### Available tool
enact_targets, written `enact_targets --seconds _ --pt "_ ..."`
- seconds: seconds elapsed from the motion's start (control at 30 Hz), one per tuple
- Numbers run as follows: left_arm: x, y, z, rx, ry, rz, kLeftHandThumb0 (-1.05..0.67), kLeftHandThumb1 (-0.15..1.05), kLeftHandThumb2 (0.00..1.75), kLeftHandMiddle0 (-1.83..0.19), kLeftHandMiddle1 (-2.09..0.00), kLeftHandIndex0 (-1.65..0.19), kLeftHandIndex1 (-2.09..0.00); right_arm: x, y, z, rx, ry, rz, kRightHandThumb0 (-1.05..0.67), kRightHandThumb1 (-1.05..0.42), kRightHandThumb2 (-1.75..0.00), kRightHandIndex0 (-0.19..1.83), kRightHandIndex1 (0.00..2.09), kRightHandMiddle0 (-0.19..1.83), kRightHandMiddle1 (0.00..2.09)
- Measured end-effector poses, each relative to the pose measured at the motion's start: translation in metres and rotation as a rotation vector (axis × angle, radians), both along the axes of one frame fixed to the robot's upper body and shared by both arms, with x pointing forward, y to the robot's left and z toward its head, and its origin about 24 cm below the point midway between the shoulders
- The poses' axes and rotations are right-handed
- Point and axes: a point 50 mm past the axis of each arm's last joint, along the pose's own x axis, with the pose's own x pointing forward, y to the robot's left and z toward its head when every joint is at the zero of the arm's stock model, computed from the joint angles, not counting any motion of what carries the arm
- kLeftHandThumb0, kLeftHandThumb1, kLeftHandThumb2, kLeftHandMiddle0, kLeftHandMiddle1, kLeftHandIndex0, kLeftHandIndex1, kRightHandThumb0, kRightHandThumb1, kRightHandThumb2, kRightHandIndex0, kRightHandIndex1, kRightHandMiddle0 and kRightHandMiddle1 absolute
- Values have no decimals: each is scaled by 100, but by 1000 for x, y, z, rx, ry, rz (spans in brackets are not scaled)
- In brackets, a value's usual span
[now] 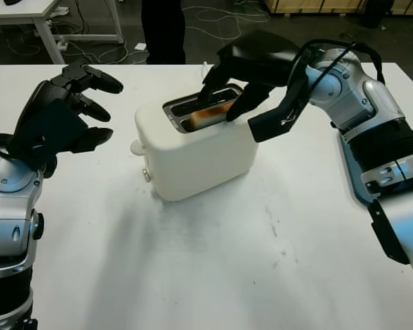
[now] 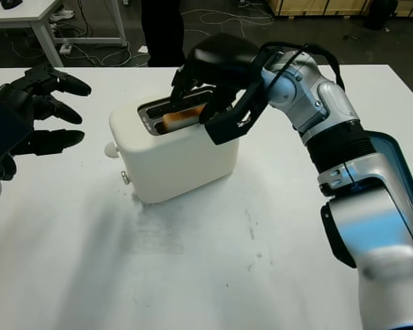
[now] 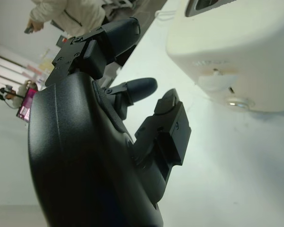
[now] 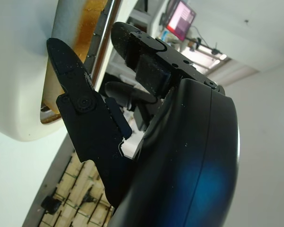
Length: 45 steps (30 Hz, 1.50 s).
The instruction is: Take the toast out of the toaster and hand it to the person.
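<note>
A white toaster (image 1: 193, 151) stands in the middle of the white table (image 1: 213, 275). One browned slice of toast (image 1: 210, 115) sits in its front slot, its top edge poking out. My right hand (image 1: 224, 100) hovers over the slots, with the thumb on the near side of the toast and the other fingers (image 1: 210, 84) on the far side. In the right wrist view the thumb (image 4: 73, 101) lies next to the toast (image 4: 87, 12), with a gap to the other fingers. My left hand (image 1: 89, 110) is open, raised above the table to the left of the toaster.
A person in dark trousers (image 1: 164, 31) stands beyond the table's far edge. A blue flat object (image 2: 399, 172) lies on the table at the right, under my right arm. Another white table (image 1: 27, 14) and floor cables are behind.
</note>
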Motion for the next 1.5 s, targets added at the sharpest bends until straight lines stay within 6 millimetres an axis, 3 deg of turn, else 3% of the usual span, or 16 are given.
enact_targets --seconds 0.07,0.2,0.4,0.57,0.7,0.77,0.83,0.9,1.07,1.2,1.5 --pt "0 0 0 -1 0 0 49 92 36 -25 -154 -22 -125 1 -1 -1 6 -1 1 -46 -67 0 49 125 100 2" --pt "0 0 0 0 0 -1 47 92 35 -24 -155 -21 -126 3 -2 -3 11 5 -6 -45 -67 0 52 160 100 1" --pt "0 -1 0 -4 -1 1 46 92 35 -23 -155 -20 -125 3 0 -5 12 15 -1 -44 -66 0 56 149 102 2" --pt "0 0 0 -5 -1 4 46 92 34 -23 -155 -21 -126 3 1 -6 0 24 0 -44 -68 0 53 168 102 2" --pt "-1 0 -1 -5 3 6 46 92 36 -23 -155 -20 -125 3 2 -7 -20 45 1 -45 -70 0 55 105 101 1" --pt "-1 0 -1 -5 4 7 46 92 35 -23 -155 -20 -125 3 2 -7 -29 53 2 -46 -69 0 61 94 102 1" --pt "-1 0 -2 -5 5 7 46 92 34 -25 -156 -21 -126 2 3 -8 -38 63 3 -44 -68 0 71 95 102 1" --pt "-1 0 -2 -5 6 7 45 92 34 -26 -156 -20 -125 3 4 -9 -53 85 0 -44 -68 0 72 123 102 1" --pt "-3 -1 0 -3 -2 4 45 92 33 -26 -155 -21 -125 2 6 -9 -69 113 7 -39 -66 0 71 113 105 2" --pt "-3 -1 -1 -3 -1 4 46 92 34 -25 -154 -21 -124 2 7 -10 -72 136 17 -38 -67 0 75 130 107 2" --pt "-3 0 -2 -6 11 11 46 92 36 -24 -153 -20 -122 2 6 -12 -68 157 35 -29 -70 -1 88 107 119 8"
